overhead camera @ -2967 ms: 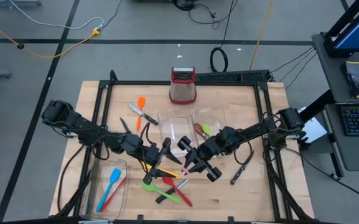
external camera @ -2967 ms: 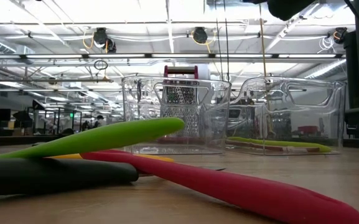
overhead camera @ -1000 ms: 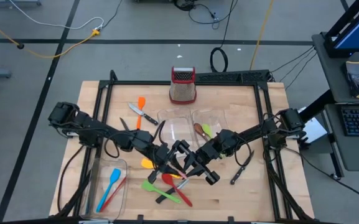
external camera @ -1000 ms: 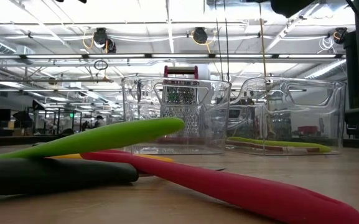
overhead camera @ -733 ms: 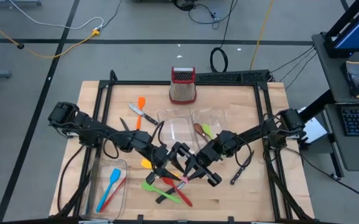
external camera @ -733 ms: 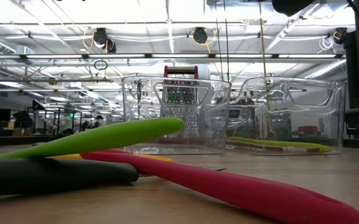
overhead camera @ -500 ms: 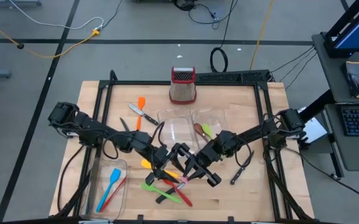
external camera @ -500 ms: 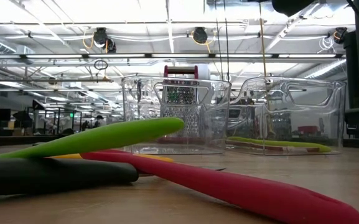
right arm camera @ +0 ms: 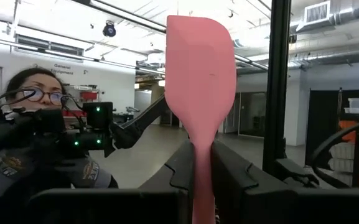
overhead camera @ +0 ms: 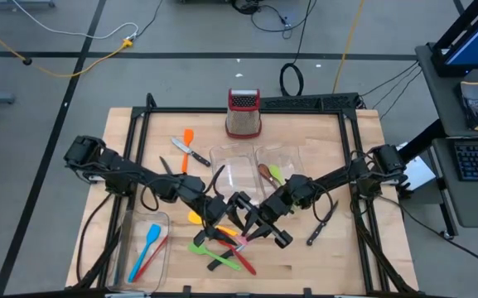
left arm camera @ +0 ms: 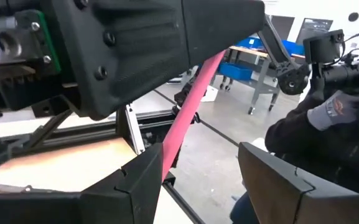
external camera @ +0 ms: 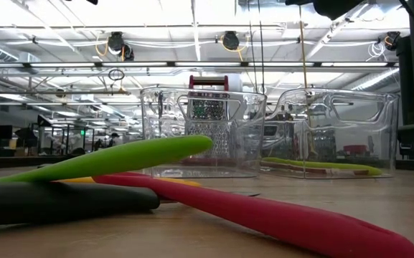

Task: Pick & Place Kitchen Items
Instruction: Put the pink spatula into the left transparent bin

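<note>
Two grippers are meeting above the pile: your right gripper is pinching the flat pink plastic spatula, and your left gripper is standing spread beside it. You are best backing the left one away slowly

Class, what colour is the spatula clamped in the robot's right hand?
Pink. The spatula shows best in the right wrist view, gripped by the right hand.
</note>
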Available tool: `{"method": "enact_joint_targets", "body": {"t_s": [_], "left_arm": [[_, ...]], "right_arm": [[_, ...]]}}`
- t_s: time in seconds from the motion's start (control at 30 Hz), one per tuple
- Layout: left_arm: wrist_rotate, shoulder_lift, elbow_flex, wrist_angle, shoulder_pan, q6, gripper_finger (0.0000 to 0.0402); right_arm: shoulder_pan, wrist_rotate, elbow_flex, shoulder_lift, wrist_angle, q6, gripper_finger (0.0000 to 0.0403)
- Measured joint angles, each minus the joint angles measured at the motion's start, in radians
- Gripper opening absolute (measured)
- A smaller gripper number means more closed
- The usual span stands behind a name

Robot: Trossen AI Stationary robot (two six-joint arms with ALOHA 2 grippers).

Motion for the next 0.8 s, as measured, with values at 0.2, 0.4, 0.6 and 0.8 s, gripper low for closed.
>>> {"method": "enact_joint_targets", "body": {"t_s": [0.2,0.4,0.6,0.8], "left_arm": [[0.001,0.0,0.0,0.014,0.0,0.053,0.0214],[0.002,0.0,0.0,0.044,0.0,0.068,0.0214],[-0.002,0.0,0.0,0.046,0.03,0.068,0.0214],[0.075,0.0,0.0,0.045,0.037,0.066,0.0214]], "right_arm": [[0.0,-0.068,0.0,0.0,0.008,-0.078,0.0022],[0.004,-0.13,0.0,0.0,0.04,-0.097,0.0022],[0.03,-0.143,0.0,0.0,0.043,-0.123,0.0022],[0.034,-0.229,0.0,0.0,0.095,-0.171,0.0022]]}}
